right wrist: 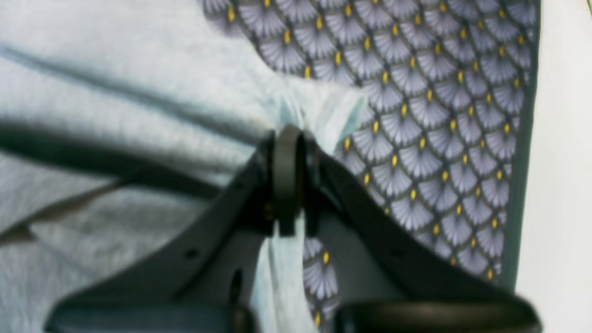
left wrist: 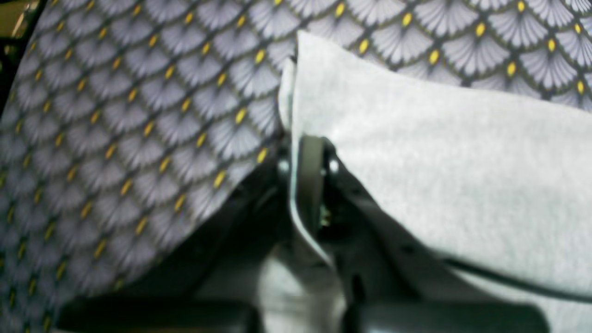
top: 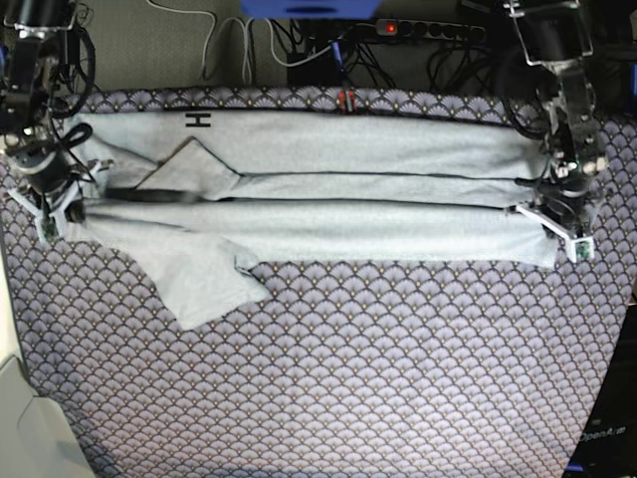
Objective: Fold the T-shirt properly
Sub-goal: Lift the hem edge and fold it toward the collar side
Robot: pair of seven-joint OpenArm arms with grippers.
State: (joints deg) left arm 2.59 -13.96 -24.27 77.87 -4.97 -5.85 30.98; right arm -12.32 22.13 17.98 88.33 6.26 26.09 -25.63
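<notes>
The light grey T-shirt (top: 328, 189) lies stretched in a long band across the far half of the patterned cloth, with lengthwise folds. A sleeve flap (top: 204, 284) hangs toward the front at the left, and black lettering (top: 199, 120) shows at the back left. My left gripper (top: 559, 231) is shut on the shirt's right end; in the left wrist view (left wrist: 307, 152) grey fabric (left wrist: 439, 152) is pinched between the jaws. My right gripper (top: 55, 214) is shut on the shirt's left end; in the right wrist view (right wrist: 287, 138) a bunched fabric corner (right wrist: 314, 111) pokes out past the jaws.
The purple-grey fan-patterned cloth (top: 348, 378) covers the table. Cables and a power strip (top: 428, 30) lie behind the table's back edge. A white surface (top: 25, 418) borders the cloth at the front left. The patterned cloth's edge (right wrist: 527, 138) shows beside my right gripper.
</notes>
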